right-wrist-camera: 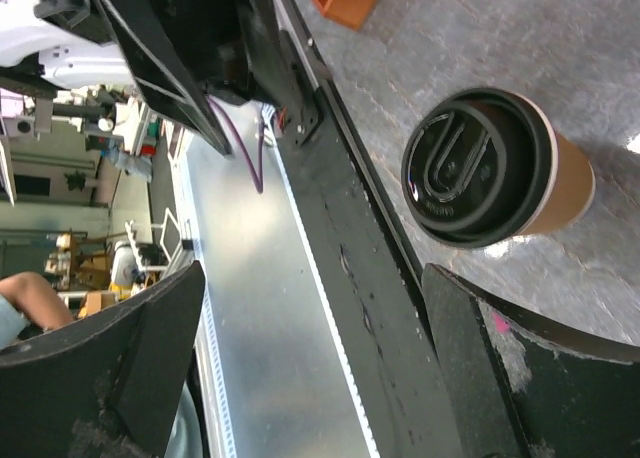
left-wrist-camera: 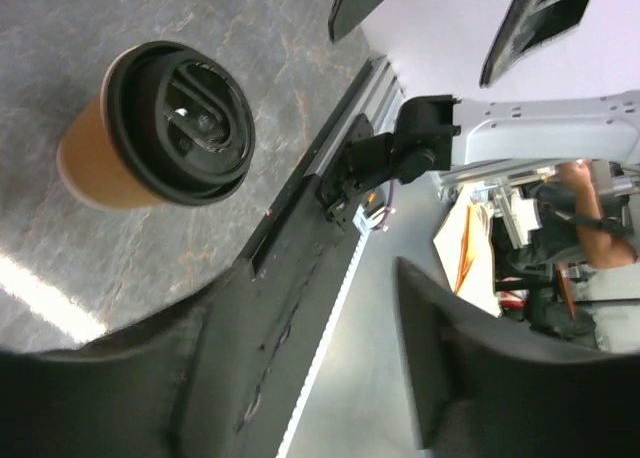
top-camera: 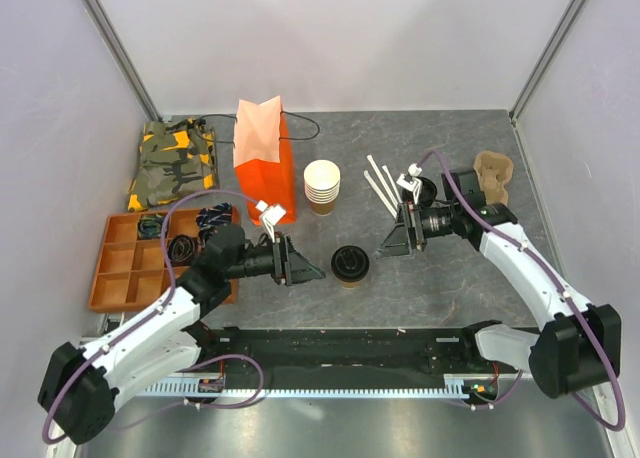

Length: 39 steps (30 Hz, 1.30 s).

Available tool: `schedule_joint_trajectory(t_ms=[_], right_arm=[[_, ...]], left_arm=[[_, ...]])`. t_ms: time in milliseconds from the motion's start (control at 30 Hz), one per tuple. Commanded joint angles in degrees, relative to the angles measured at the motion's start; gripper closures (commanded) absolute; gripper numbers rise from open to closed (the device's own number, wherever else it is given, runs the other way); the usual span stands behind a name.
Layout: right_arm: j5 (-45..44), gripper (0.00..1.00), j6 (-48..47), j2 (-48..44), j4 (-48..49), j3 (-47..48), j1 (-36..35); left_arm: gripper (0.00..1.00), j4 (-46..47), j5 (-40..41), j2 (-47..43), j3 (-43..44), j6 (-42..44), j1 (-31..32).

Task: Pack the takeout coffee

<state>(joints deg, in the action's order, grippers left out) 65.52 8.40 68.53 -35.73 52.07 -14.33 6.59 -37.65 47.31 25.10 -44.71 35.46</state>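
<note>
On the mottled table [top-camera: 450, 278] stands the round-lidded takeout coffee [top-camera: 350, 264].

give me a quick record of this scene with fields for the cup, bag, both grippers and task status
takeout coffee: lidded, upright on the table, between the two arms, not held
left gripper: open, empty, close beside the cup
right gripper: open, empty, on the cup's other side
orange bag: standing at the back, left of the lidless cup stack
task status: cup not yet in the bag
</note>
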Motion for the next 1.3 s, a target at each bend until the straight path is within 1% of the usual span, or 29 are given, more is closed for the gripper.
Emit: schedule_joint_trajectory(t_ms=[0,33,67,100,200,233,267,333,367,433,467,533,567,700,833,1067,1267], right_arm=[[-4.1,0.02,9.9,-2.6,11.3,-4.2,-1.7],[-4.6,0.02,11.1,-3.5,13.7,-5.0,-1.8],[-5.0,0.02,12.4,-3.9,15.4,-6.5,-2.0],[-5.2,0.02,15.6,-4.5,18.8,-7.2,-2.3],[-5.7,0.03,18.9,-4.6,23.1,-9.2,-3.2],[-5.7,0.05,19.5,-4.5,23.7,-9.6,-3.3],[-5.7,0.10,20.0,-4.5,24.1,-10.1,-3.5],[-5.8,0.18,20.2,-4.5,24.3,-10.3,-4.0],[-5.8,0.24,20.2,-4.5,24.3,-10.3,-4.2],[-6.1,0.31,20.9,-4.7,24.3,-10.7,-4.3],[-6.2,0.38,21.3,-4.7,24.3,-10.9,-4.3],[-6.2,0.45,22.0,-4.6,24.7,-11.6,-4.4],[-6.2,0.52,22.1,-4.6,24.8,-11.7,-4.6],[-6.1,0.62,21.7,-3.8,25.1,-11.9,-4.7],[-6.0,0.66,21.3,-2.5,25.1,-11.6,-4.9],[-6.0,0.66,21.0,-1.4,25.5,-11.8,-5.0],[-5.9,0.66,20.9,-1.3,25.5,-12.0,-5.0]], left_arm=[[0.48,21.5,2.9,2.1,-3.3,-5.1,4.0],[0.58,23.2,3.6,3.0,-4.2,-5.0,4.4],[0.63,24.1,4.2,3.7,-4.5,-4.9,4.8],[0.78,25.0,4.2,4.4,-4.8,-4.4,5.1],[0.98,27.7,4.6,6.3,-5.1,-2.8,7.2],[0.98,28.0,5.3,6.8,-4.8,-2.6,7.9],[0.98,28.1,7.0,8.0,-4.7,-2.8,8.7],[0.98,28.9,7.8,9.7,-4.6,-3.5,8.7],[0.98,29.5,8.5,10.9,-4.5,-3.9,8.7],[0.98,30.2,8.9,12.4,-3.7,-4.3,8.8],[0.98,30.3,9.5,13.8,-3.4,-5.2,8.7],[0.98,30.8,9.9,15.2,-3.0,-5.9,8.8],[0.98,30.8,10.3,15.9,-2.9,-6.4,8.7],[0.98,32.9,9.5,19.7,-1.2,-7.3,9.0],[0.98,32.9,10.2,22.0,-0.5,-9.1,9.1],[0.98,32.5,11.9,25.0,-0.4,-10.7,9.1],[0.98,33.6,11.6,27.1,-0.2,-10.6,9.1]])
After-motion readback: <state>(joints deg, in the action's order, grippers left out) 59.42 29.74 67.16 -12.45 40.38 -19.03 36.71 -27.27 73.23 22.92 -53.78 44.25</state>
